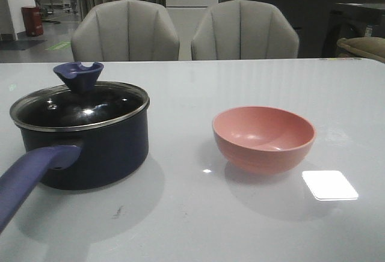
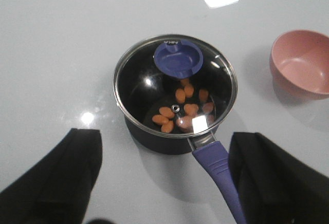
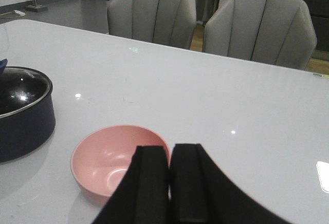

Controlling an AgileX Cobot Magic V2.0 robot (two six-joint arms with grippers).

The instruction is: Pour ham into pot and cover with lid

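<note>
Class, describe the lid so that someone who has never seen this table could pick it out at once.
Start at the white table, where two round vessels stand: a dark blue pot on the left and a pink bowl on the right. The lid sits on top of the pot. It alone is dark glass with a shiny metal rim and a blue notched knob.

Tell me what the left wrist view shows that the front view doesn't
Only the left wrist view shows the ham inside the pot, seen through the glass lid, plus the left gripper with its fingers wide apart. Only the front view shows the two chairs behind the table. Both show the covered pot, its purple-blue handle and the empty pink bowl.
</note>
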